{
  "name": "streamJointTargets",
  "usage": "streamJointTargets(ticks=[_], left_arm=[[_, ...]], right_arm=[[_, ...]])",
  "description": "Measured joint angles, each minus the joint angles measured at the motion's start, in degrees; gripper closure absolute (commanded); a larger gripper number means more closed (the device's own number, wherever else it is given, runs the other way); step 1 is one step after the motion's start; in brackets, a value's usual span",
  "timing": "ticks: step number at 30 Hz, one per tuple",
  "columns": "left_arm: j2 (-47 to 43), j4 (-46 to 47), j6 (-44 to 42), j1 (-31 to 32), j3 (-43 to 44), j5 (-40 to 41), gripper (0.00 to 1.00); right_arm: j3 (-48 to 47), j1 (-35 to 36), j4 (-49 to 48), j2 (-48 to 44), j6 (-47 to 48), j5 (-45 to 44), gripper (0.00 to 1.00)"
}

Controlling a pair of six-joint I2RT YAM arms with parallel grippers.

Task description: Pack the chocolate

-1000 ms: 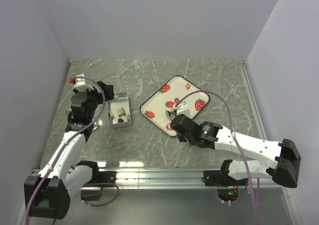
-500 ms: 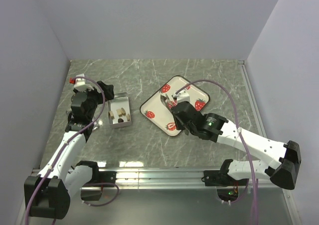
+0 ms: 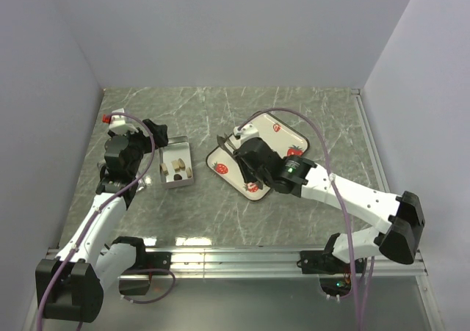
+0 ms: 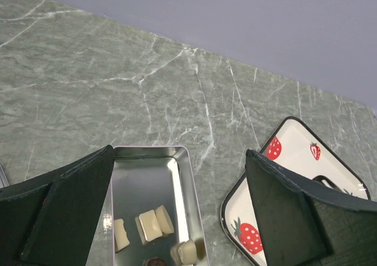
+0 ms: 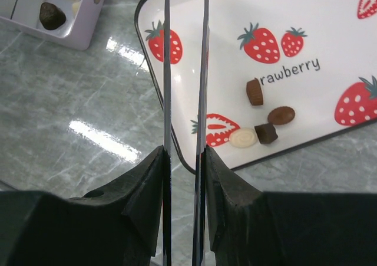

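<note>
The right tool (image 5: pixel 185 6) has its thin fingers close together with a slim gap between them. Their tips run out of its wrist view, so I cannot tell if a piece is pinched there. To the right of those fingers, four chocolates (image 5: pixel 266 124) lie clustered on the strawberry-print tray (image 5: pixel 336 42). One is a dark oval with its long axis across the view and slightly raised at the right. The others are a brown drum lying lengthwise up and down the view, a cream swirl disc, and a dark cube touching that disc. The left tool (image 4: pixel 178 154) has its fingers spread wide above the tin (image 4: pixel 138 183) on the bench (image 4: pixel 118 71). Below and between them are cream blocks and one dark piece.
</note>
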State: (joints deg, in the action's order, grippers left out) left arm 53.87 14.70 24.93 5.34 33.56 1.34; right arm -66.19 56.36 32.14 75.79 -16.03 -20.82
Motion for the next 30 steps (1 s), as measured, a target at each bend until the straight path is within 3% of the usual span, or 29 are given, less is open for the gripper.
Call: streamJointTargets(ticks=[17,30], left_arm=[[0.37,0.02,0.0,0.0,0.0,-0.02,0.0],[0.37,0.02,0.0,0.15,0.0,0.0,0.01]], right_arm=[[-12.35,5.99,-2.97,13.49,5.14,7.13,0.66],[-20.55,8.17,-2.34,23.78,7.02,9.77,0.53]])
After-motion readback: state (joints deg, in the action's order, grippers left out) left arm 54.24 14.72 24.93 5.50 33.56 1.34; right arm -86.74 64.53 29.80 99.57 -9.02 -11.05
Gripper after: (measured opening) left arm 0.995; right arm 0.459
